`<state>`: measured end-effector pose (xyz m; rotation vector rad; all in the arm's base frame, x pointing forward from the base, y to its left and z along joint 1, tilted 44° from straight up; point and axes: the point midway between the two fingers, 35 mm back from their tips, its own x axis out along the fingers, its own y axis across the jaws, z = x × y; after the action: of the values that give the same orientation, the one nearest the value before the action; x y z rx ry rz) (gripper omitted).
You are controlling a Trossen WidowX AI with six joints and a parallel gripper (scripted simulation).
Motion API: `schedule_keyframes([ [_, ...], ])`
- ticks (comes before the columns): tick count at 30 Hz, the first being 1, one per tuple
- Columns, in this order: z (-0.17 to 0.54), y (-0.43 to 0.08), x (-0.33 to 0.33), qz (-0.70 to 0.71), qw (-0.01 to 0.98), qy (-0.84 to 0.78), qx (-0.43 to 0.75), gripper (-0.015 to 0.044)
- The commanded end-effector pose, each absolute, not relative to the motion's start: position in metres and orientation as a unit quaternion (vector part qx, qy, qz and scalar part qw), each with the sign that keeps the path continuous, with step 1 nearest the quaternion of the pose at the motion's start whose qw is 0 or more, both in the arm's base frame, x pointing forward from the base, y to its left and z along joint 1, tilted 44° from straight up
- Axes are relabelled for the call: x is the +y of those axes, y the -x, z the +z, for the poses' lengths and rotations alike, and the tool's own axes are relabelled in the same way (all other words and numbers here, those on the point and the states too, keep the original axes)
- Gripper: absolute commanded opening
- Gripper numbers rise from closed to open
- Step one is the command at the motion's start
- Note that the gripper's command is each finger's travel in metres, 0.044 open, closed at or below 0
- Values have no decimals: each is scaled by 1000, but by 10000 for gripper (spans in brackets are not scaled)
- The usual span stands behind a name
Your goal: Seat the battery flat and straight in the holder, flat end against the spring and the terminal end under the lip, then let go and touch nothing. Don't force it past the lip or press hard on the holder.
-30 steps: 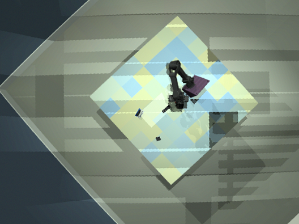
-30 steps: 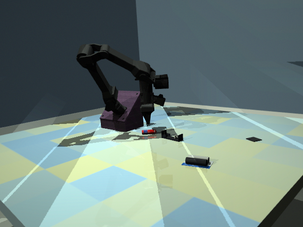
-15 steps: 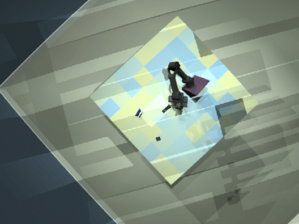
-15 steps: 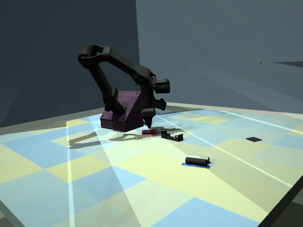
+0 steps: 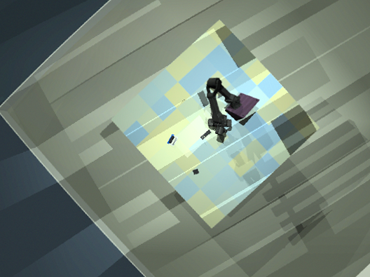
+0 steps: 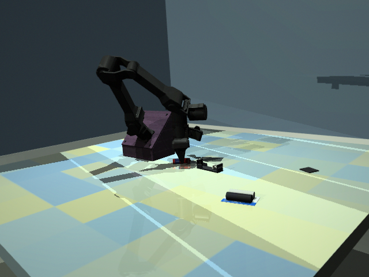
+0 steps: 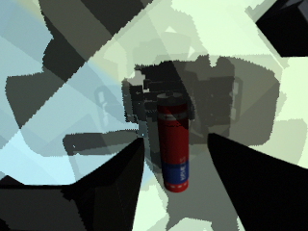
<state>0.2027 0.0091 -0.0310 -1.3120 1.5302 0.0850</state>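
Note:
The battery, red with a blue band and a silvery end, lies on its side on the table. In the wrist view its silvery end points up the frame and its blue-banded end down. My gripper is partly open and low over the battery, with a visible gap on each side of it in the wrist view. The battery is hidden under the arm in the top view. The black holder stands close by with upright ends, and no battery shows in it. A black shape in the wrist view's top right corner may be the holder.
A pair of cylinders, one black and one pale, lies on a blue and white base beyond the holder. A small flat black square lies farther off. The purple wedge stands under the arm's base.

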Motion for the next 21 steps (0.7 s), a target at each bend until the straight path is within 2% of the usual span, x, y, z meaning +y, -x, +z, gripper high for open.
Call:
schedule_keyframes([
  [1,-34,-200,3,35,526,554,644,222],
  [2,-35,-200,3,35,526,554,644,222],
  [7,-35,-200,3,35,526,554,644,91],
  [12,-35,-200,3,35,526,554,644,60],
  [21,-20,-197,19,35,528,550,646,60],
])
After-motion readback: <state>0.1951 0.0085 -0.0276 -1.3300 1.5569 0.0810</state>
